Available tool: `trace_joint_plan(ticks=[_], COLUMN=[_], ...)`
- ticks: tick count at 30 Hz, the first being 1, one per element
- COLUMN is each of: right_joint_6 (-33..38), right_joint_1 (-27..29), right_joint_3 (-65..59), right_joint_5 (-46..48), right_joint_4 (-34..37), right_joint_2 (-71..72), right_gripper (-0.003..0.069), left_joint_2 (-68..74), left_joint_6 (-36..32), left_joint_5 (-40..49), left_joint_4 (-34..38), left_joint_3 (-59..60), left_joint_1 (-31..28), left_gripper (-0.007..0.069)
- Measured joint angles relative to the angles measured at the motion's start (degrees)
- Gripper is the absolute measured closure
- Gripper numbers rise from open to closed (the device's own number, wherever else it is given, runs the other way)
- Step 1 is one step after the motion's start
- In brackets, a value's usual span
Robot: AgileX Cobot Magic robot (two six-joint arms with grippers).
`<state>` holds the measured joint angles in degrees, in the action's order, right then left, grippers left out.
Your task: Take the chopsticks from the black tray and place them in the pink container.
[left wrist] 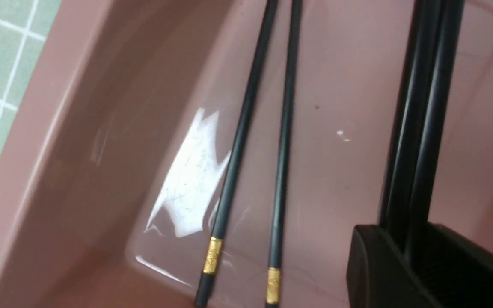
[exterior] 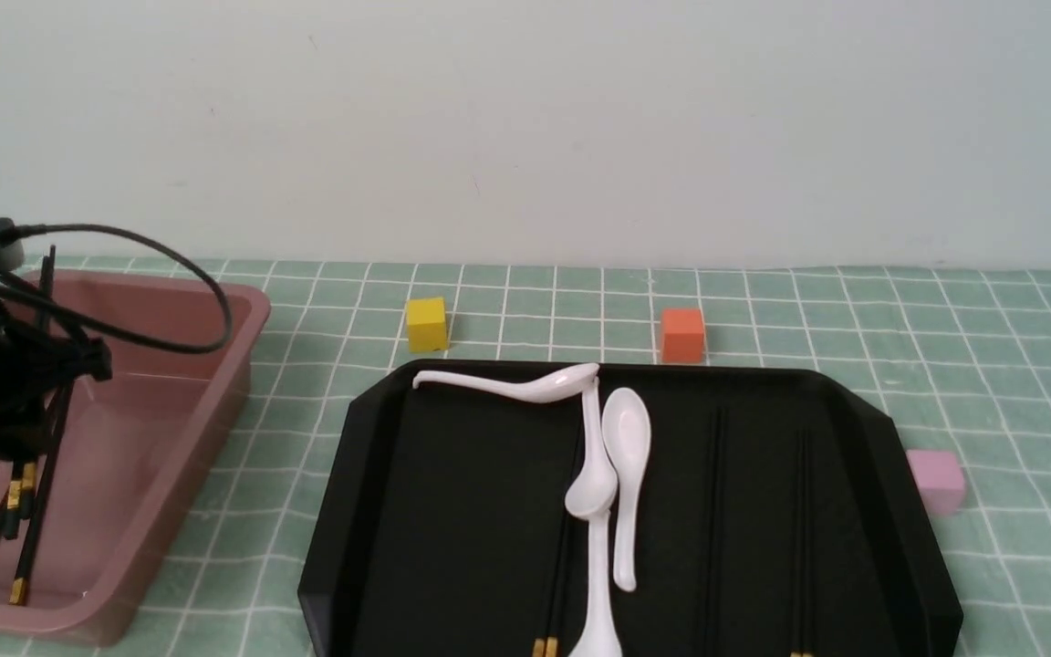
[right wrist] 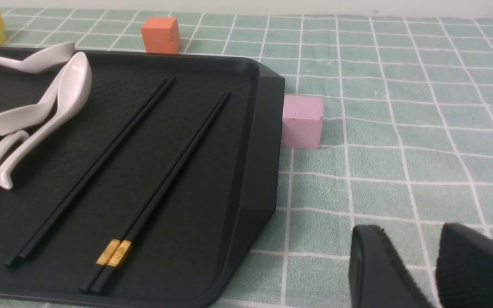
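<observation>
The pink container [exterior: 202, 411] stands at the left. My left gripper [exterior: 49, 394] hangs inside it, shut on a steeply tilted pair of chopsticks [left wrist: 422, 128] [exterior: 50, 274] whose tips poke up above the arm. Another pair of chopsticks [left wrist: 240, 137] with gold caps lies on the bin's floor [exterior: 18, 589]. The black tray [exterior: 452, 511] holds two more pairs of chopsticks [exterior: 717, 511], [exterior: 801, 529], and a third pair partly under the spoons [exterior: 560, 575]. My right gripper [right wrist: 427, 261] hovers open over the cloth beside the tray's right edge [right wrist: 268, 141], holding nothing; it is out of the front view.
Four white spoons [exterior: 624, 456] lie crossed in the middle of the tray. A yellow cube [exterior: 426, 323] and an orange cube [exterior: 681, 334] sit behind the tray; a small pale pink cube [exterior: 934, 479] touches its right side. Green checked cloth [exterior: 1018, 365] covers the table.
</observation>
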<state>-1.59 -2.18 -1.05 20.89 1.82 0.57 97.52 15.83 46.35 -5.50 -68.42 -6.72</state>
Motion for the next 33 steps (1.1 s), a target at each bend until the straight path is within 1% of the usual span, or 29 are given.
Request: trace_joint_plan(ticks=[4, 5, 7, 8, 10, 12, 13, 14, 16, 19, 22, 27, 28, 29, 30, 31, 32, 33], right_joint_6=[0.0, 0.0, 0.0, 0.0, 0.0, 0.0, 0.0, 0.0, 0.0, 0.0, 0.0, 0.0, 0.0, 0.0, 0.0, 0.0, 0.0, 0.0], right_joint_1=[0.0, 0.0, 0.0, 0.0, 0.0, 0.0, 0.0, 0.0, 0.0, 0.0, 0.0, 0.0, 0.0, 0.0, 0.0, 0.0, 0.0, 0.0], right_joint_3=[0.0, 0.0, 0.0, 0.0, 0.0, 0.0, 0.0, 0.0, 0.0, 0.0, 0.0, 0.0, 0.0, 0.0, 0.0, 0.0, 0.0, 0.0], right_joint_5=[0.0, 0.0, 0.0, 0.0, 0.0, 0.0, 0.0, 0.0, 0.0, 0.0, 0.0, 0.0, 0.0, 0.0, 0.0, 0.0, 0.0, 0.0], right_joint_4=[0.0, 0.0, 0.0, 0.0, 0.0, 0.0, 0.0, 0.0, 0.0, 0.0, 0.0, 0.0, 0.0, 0.0, 0.0, 0.0, 0.0, 0.0], right_joint_2=[0.0, 0.0, 0.0, 0.0, 0.0, 0.0, 0.0, 0.0, 0.0, 0.0, 0.0, 0.0, 0.0, 0.0, 0.0, 0.0, 0.0, 0.0], right_gripper=[0.0419, 0.0419, 0.0419, 0.0419, 0.0419, 0.0419, 0.0419, 0.0419, 0.0419, 0.0419, 0.0419, 0.0419, 0.0419, 0.0419, 0.0419, 0.0419, 0.0419, 0.0419], left_joint_2=[1.9, 1.9, 1.6, 1.1, -0.7, -3.5, -3.9, -6.8, -10.7, -16.8, -23.8, -38.2, -38.8, -41.4, -46.7, -50.0, -51.4, -56.7], left_joint_6=[0.1, 0.1, 0.0, 0.0, -0.1, -0.9, -0.9, -2.0, -3.3, -4.9, -6.8, -9.9, -10.1, -11.2, -13.3, -14.2, -14.7, -16.6], left_joint_5=[0.7, 1.3, 2.9, 3.7, 5.8, 8.0, 8.0, 10.5, 13.3, 15.5, 15.9, 14.5, 14.3, 12.8, 9.1, 6.9, 5.8, 0.6], left_joint_4=[0.3, 0.6, 0.9, 1.1, 1.1, 1.3, 1.3, 1.9, 3.0, 4.6, 6.9, 12.2, 12.5, 13.8, 16.9, 19.1, 20.1, 24.1], left_joint_3=[0.0, 0.0, 0.0, 0.0, 0.0, 0.0, 0.0, 0.0, 0.0, 0.7, 3.7, 14.2, 14.7, 17.1, 22.2, 24.9, 26.9, 32.2], left_joint_1=[0.0, 0.0, 0.1, 0.3, 1.2, 2.8, 3.0, 4.9, 7.0, 9.1, 9.9, 10.0, 10.0, 10.0, 10.0, 10.0, 10.0, 10.0], left_gripper=[0.0373, 0.0356, 0.0349, 0.0360, 0.0414, 0.0497, 0.0497, 0.0582, 0.0637, 0.0637, 0.0637, 0.0637, 0.0637, 0.0637, 0.0637, 0.0637, 0.0637, 0.0637])
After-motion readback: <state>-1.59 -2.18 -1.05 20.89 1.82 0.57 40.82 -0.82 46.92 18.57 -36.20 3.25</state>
